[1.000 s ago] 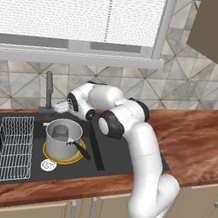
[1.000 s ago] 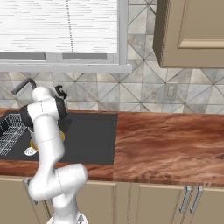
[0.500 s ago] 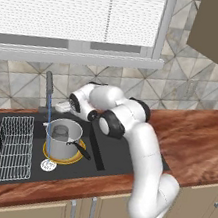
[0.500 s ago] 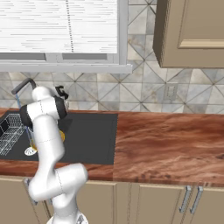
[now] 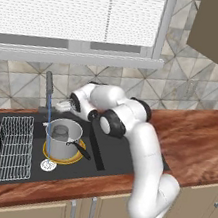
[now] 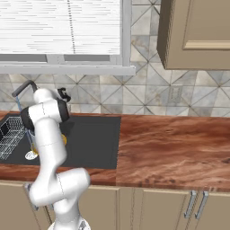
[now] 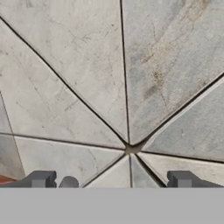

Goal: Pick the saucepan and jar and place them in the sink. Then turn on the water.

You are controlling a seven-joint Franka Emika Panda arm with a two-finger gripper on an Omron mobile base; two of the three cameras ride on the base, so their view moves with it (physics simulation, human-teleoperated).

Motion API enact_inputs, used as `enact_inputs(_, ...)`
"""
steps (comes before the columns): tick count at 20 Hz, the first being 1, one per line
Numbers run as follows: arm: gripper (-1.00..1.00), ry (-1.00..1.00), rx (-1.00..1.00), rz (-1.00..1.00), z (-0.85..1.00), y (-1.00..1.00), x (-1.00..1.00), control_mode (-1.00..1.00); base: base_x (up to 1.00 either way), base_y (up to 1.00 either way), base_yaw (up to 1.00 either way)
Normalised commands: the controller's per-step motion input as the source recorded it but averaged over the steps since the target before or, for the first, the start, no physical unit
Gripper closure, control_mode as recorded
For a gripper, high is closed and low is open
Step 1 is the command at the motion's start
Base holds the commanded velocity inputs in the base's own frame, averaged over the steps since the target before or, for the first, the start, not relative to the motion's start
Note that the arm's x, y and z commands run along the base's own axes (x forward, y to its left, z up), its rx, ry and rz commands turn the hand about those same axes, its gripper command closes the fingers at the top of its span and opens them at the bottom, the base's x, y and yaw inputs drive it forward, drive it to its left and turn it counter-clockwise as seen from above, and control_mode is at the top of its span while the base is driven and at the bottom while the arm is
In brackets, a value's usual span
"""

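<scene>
- Looking into the sink (image 5: pixel 117 158), I am seeing the saucepan (image 5: pixel 65 140) sitting upright on a yellow disc (image 5: pixel 74 160) on the basin floor, with the jar (image 5: pixel 60 132) standing inside the pan; I am judging both placed.
- I am watching the water (image 5: pixel 48 120) running as a thin blue line from the faucet (image 5: pixel 49 81) down beside the pan's left wall toward the drain (image 5: pixel 47 164), so I am reading the tap as already on and the task as essentially finished.
- I am noting the pan's black handle (image 5: pixel 80 150) pointing toward the front right, away from the wire rack (image 5: pixel 13 147), which is occupying the left part of the basin.
- I am seeing the gripper (image 7: pixel 111 179) with its fingers spread wide apart and carrying nothing; its camera is facing bare backsplash tile (image 7: pixel 131 87) at close range.
- I am seeing the arm (image 5: pixel 140 142) folded over the back of the sink, its hand (image 5: pixel 74 104) level and pointing left toward the wall near the faucet base, just above the counter (image 5: pixel 201 142).
- I am guessing the hand is sitting there because that is where the tap control is; I cannot make out the control itself.
</scene>
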Motion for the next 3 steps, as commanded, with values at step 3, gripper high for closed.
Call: enact_inputs(3,-1.0,0.0,0.0,0.0,0.0,0.0,0.0,-1.0,0.0,0.0,0.0)
